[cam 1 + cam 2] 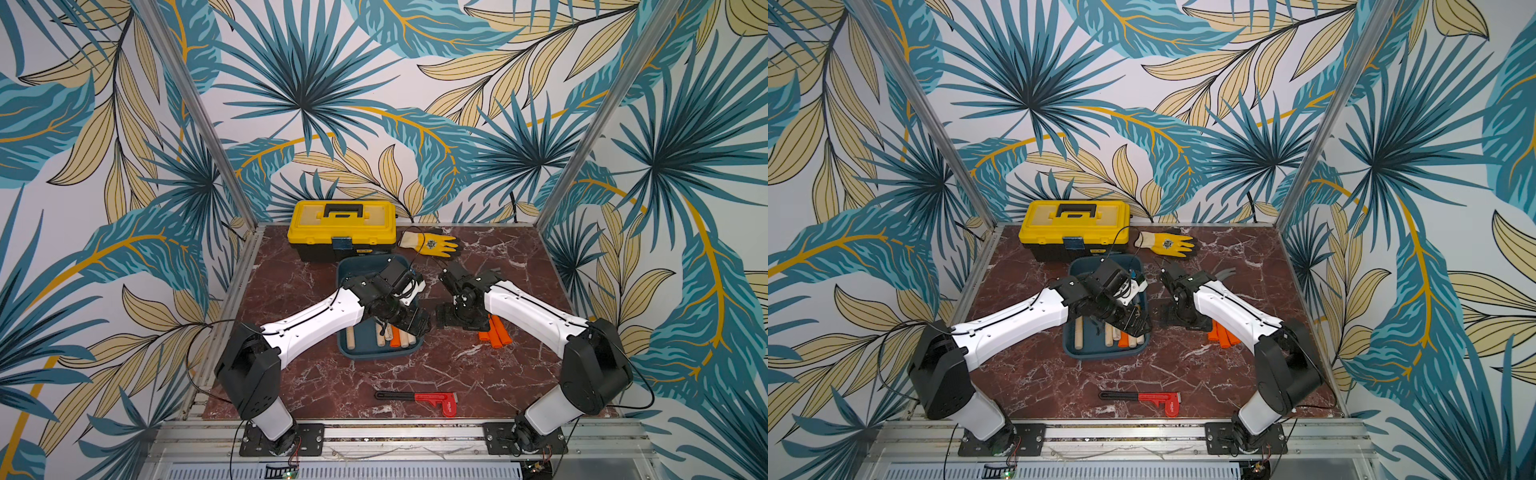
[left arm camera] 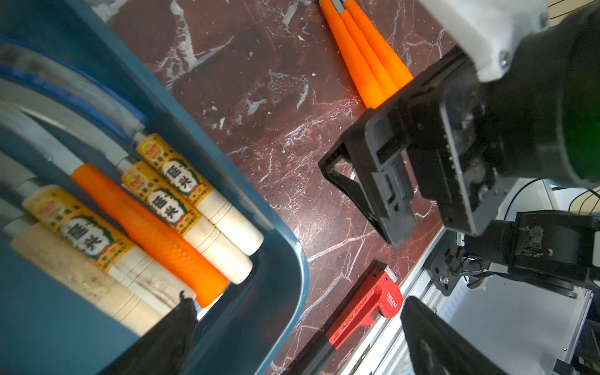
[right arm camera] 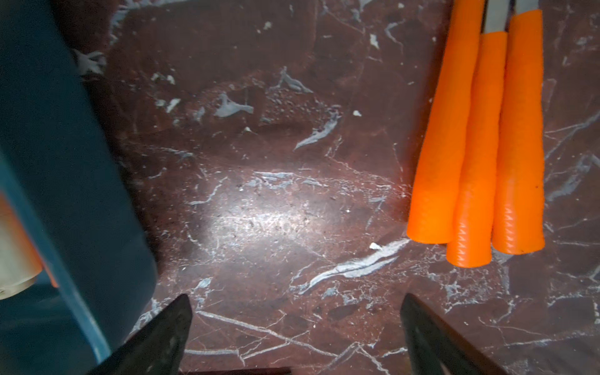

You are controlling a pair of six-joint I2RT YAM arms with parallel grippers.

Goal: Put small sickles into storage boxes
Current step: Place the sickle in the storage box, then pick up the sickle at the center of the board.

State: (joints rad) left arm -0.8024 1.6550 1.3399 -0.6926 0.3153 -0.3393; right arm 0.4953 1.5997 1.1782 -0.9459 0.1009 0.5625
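Note:
The dark teal storage box (image 1: pixel 376 352) holds several small sickles, most with pale wooden handles (image 2: pixel 224 224) and one with an orange handle (image 2: pixel 152 230). My left gripper (image 2: pixel 295 324) hangs open over the box's right near corner, with nothing between its fingers. Three orange-handled sickles (image 3: pixel 477 156) lie side by side on the marble just right of the box, partly under my right arm in both top views (image 1: pixel 496 337). My right gripper (image 3: pixel 295 324) is open and empty, low over bare marble between the box (image 3: pixel 65 162) and those handles.
A yellow toolbox (image 1: pixel 341 226) stands behind the box, with a yellow glove (image 1: pixel 432 243) to its right. A red pipe wrench (image 1: pixel 432 401) lies near the front edge. Aluminium rails border the marble table (image 1: pixel 316 374).

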